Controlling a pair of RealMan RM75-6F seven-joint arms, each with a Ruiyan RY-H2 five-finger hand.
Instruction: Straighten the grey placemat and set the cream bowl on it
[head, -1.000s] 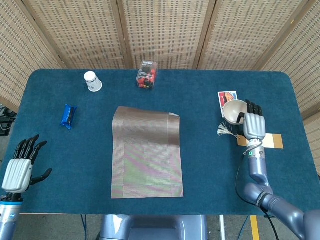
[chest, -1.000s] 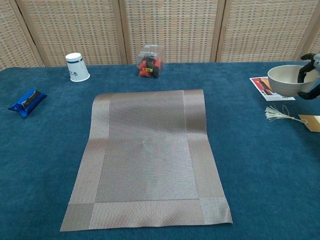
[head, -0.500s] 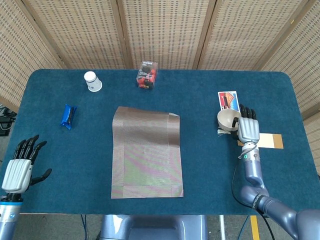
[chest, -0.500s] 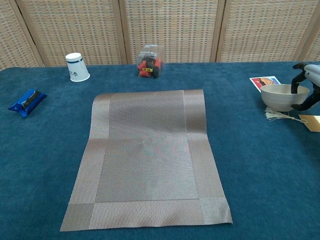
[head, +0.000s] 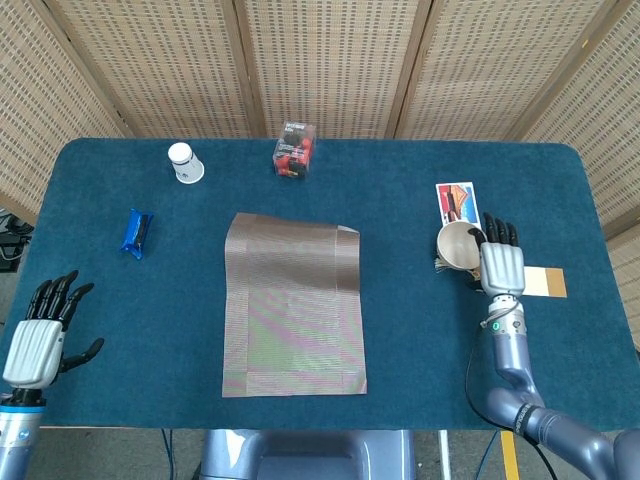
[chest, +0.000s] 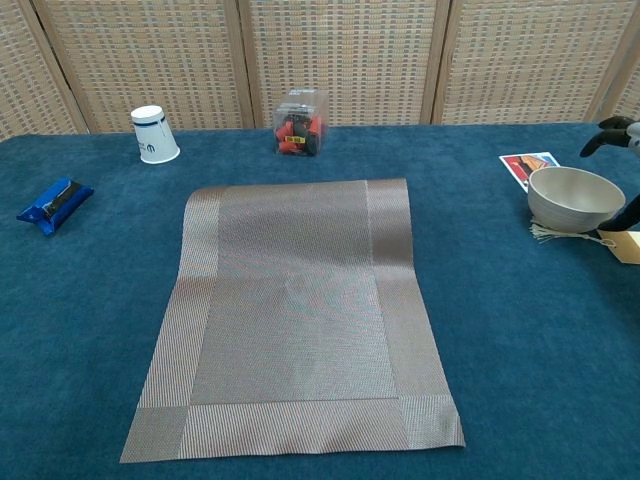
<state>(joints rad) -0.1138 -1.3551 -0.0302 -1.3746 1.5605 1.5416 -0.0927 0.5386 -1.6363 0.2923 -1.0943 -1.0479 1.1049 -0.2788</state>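
The grey placemat (head: 292, 305) (chest: 300, 310) lies in the middle of the blue table, slightly skewed, its far end curled up and its far right corner turned in. The cream bowl (head: 458, 245) (chest: 573, 198) rests on the table at the right, partly over a pale tassel (chest: 560, 232). My right hand (head: 497, 262) (chest: 625, 170) is just right of the bowl, fingers spread; one finger is raised clear above the rim and the thumb sits beside the wall. My left hand (head: 40, 335) hovers at the near left table edge, fingers apart and holding nothing.
Along the back stand a white paper cup (head: 185, 163) (chest: 154, 134) and a clear box of red items (head: 294, 150) (chest: 299, 122). A blue packet (head: 137, 232) (chest: 53, 204) lies at the left. A picture card (head: 456, 199) (chest: 530, 165) and tan tag (head: 545, 282) flank the bowl.
The right hand brought the bowl down and nearer, onto the table by the tassel, then lifted its fingers off the rim. Left hand and placemat have not moved.
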